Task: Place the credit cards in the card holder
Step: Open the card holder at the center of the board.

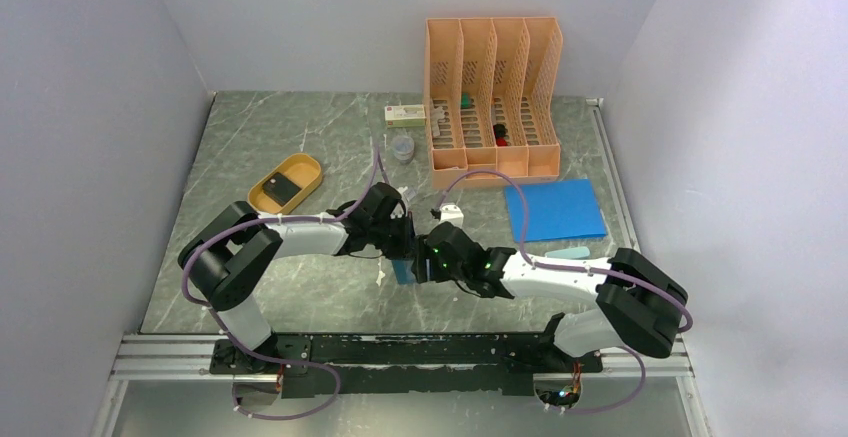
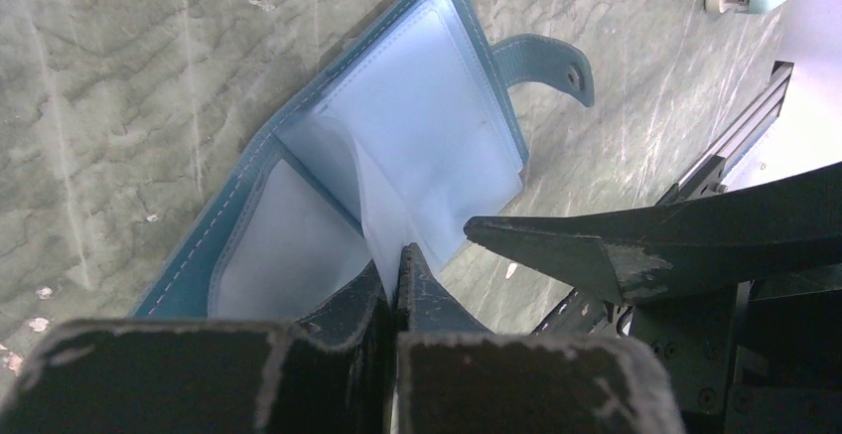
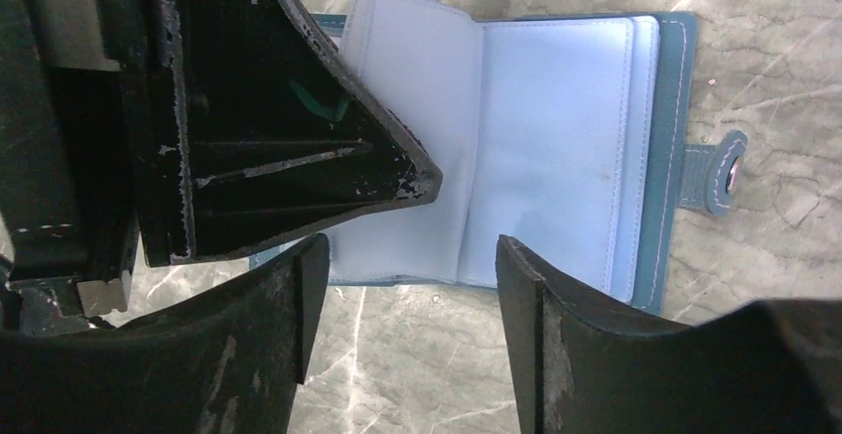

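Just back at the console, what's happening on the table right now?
The card holder lies open on the table. The left gripper is shut on one of its clear inner pages, holding that page up from the rest. The right gripper hangs open just above the holder, holding nothing. One dark credit card lies in the orange tray. No card shows in the pockets in view.

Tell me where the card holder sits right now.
Top view: the card holder lies open at centre, beneath the left gripper, which pinches a clear pocket, and the open right gripper.
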Robot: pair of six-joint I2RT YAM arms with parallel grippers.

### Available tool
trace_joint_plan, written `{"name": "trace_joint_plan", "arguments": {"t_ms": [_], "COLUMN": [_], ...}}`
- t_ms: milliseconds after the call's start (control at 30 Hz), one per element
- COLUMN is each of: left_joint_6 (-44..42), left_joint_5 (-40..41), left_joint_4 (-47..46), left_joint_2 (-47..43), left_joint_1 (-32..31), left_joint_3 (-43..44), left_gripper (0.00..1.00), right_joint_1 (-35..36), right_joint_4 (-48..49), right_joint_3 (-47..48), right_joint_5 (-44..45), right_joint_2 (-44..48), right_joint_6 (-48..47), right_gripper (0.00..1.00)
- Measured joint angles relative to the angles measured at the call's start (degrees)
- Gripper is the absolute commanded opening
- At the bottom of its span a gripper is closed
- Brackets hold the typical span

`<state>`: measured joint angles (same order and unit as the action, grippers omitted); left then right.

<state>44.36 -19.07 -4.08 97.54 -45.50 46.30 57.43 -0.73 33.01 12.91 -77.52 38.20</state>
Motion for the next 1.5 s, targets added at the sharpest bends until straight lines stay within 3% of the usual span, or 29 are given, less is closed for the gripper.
{"name": "trace_joint_plan", "arguments": {"t_ms": [233, 533, 667, 800, 1033, 1267, 1500], "left_joint_6": [0.0, 0.0, 0.0, 0.0, -0.5, -1.3, -1.5], "left_joint_5": [0.0, 0.0, 0.0, 0.0, 2.1, 7.1, 12.8], "left_joint_4": [0.0, 0.0, 0.2, 1.0, 5.8, 11.4, 14.3], "left_joint_2": [0.0, 0.0, 0.0, -0.2, -3.7, -10.5, -17.2], "left_joint_1": [0.0, -0.1, -0.1, -0.1, -0.1, -0.1, -0.1], "left_joint_3": [0.0, 0.0, 0.0, 0.1, 1.4, 1.7, 0.4], "left_gripper": [0.05, 0.07, 0.16, 0.31, 0.48, 0.50, 0.43], "right_joint_1": [0.1, 0.3, 0.3, 0.3, 0.3, 0.3, 0.3], "right_joint_4": [-0.9, -0.8, -0.9, -1.2, -2.8, -4.4, -5.9], "right_joint_3": [0.0, 0.0, 0.0, 0.0, 0.0, 0.0, 0.0], "right_joint_5": [1.0, 1.2, 1.2, 1.3, 2.6, 3.6, 5.3], "right_joint_2": [0.0, 0.0, 0.0, 0.0, 0.0, 0.0, 0.9], "right_joint_6": [0.3, 0.3, -0.1, -0.2, 0.2, 2.5, 5.8], "right_gripper": [0.50, 0.19, 0.01, 0.00, 0.00, 0.00, 0.00]}}
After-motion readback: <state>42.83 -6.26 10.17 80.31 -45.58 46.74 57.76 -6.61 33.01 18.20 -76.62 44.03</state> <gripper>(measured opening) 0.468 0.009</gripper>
